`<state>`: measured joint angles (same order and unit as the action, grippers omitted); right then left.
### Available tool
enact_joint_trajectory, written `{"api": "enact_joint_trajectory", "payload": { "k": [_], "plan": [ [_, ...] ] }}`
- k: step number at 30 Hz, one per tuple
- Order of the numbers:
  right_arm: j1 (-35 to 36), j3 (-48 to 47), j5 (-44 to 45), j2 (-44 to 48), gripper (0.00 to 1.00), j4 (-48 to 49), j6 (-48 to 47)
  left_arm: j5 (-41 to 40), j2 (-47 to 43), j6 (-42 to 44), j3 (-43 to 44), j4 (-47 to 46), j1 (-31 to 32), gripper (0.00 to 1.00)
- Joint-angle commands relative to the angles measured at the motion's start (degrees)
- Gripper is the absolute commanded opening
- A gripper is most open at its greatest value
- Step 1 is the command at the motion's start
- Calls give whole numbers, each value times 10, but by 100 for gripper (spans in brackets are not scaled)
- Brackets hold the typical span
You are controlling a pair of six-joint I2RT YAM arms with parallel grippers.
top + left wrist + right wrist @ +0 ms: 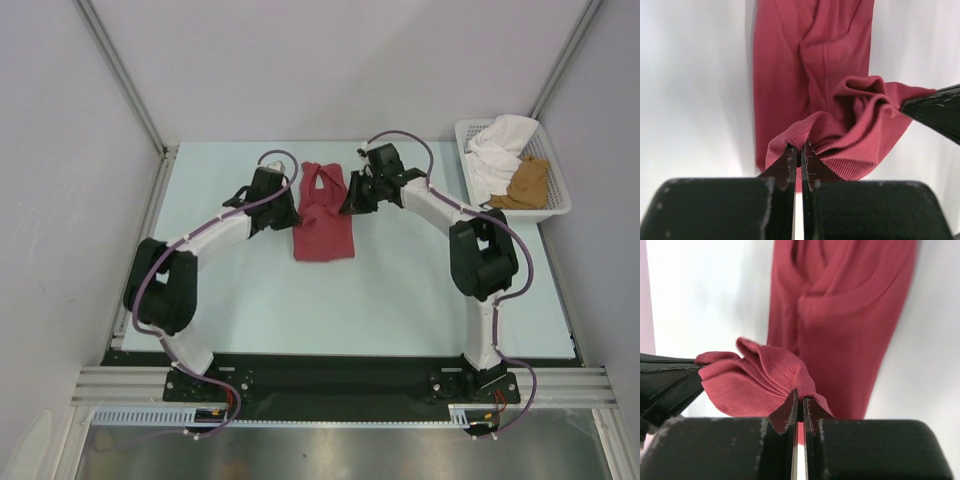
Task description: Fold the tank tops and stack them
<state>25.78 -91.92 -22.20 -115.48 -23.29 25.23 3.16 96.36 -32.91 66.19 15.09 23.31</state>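
Pinching a ridge of ribbed cloth, the left gripper (801, 148) is clenched on the dark red tank top (810, 75) at its hem end. The right gripper (800, 396) is clamped the same way on the opposite side of the same garment. Between the two, the cloth bunches into raised folds, while the rest of the top lies flat at mid-table (400, 300), its folded edge toward the arm bases. Well apart, at the far right corner, the tan-brown tank top (527, 182) lies in the white basket (560, 208), beside a crumpled white cloth (495, 150).
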Motion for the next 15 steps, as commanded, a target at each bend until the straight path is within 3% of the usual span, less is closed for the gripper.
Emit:
{"api": "enact_joint_trajectory", "payload": {
  "k": [1, 8, 15],
  "plan": [
    [-16, -57, -12, -44, 0, -35, -13, 2, 47, 24, 71, -1, -7, 0],
    [-43, -77, -25, -76, 0, -15, -1, -15, 103, 38, 131, 25, -13, 0],
    [-50, -102, -35, -94, 0, -13, -8, -18, 119, 47, 133, 31, -34, 0]
  ]
}}
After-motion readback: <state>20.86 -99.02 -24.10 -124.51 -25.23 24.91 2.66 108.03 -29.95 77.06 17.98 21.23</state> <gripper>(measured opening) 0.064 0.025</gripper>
